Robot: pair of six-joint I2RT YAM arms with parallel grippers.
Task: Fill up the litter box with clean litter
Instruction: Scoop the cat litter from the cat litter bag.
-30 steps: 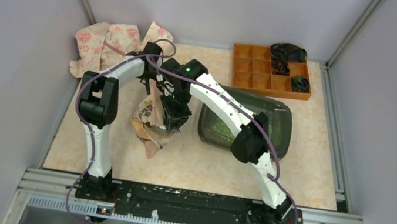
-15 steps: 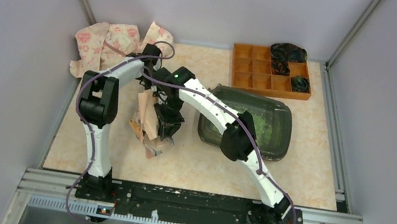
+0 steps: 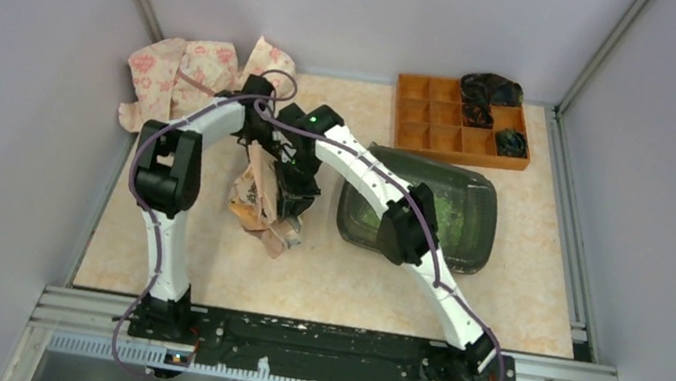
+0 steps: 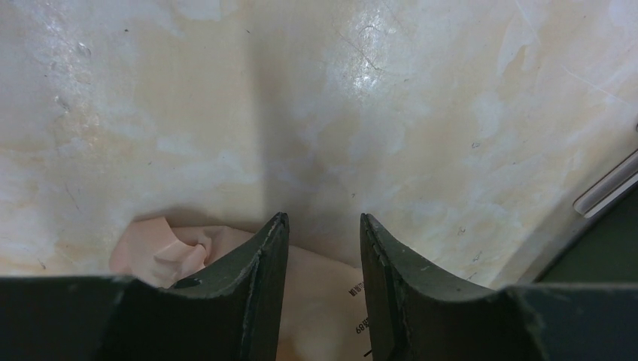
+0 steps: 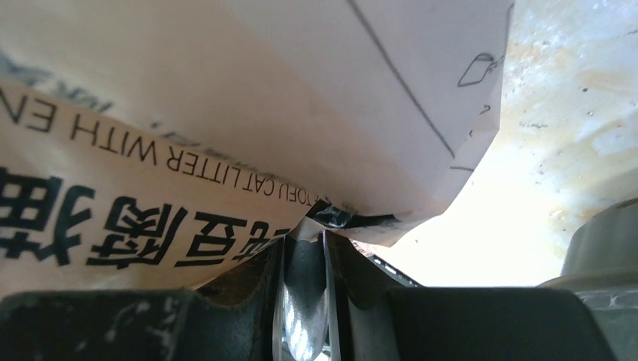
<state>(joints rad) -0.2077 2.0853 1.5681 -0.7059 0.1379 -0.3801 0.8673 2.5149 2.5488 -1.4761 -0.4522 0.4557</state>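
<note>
1. Right gripper [image 5: 305,239]: clamped on a metal scoop [image 5: 301,316], pressed against the printed paper bag [image 5: 188,113].
2. Left gripper [image 4: 322,222]: fingers parted, gripping nothing, over the bag's crumpled edge.
3. Litter box [image 3: 487,198]: on the table [image 3: 352,274], right of the bag, holding green litter [image 3: 451,216].
4. Orange tray [image 3: 426,113]: beyond the box.
</note>
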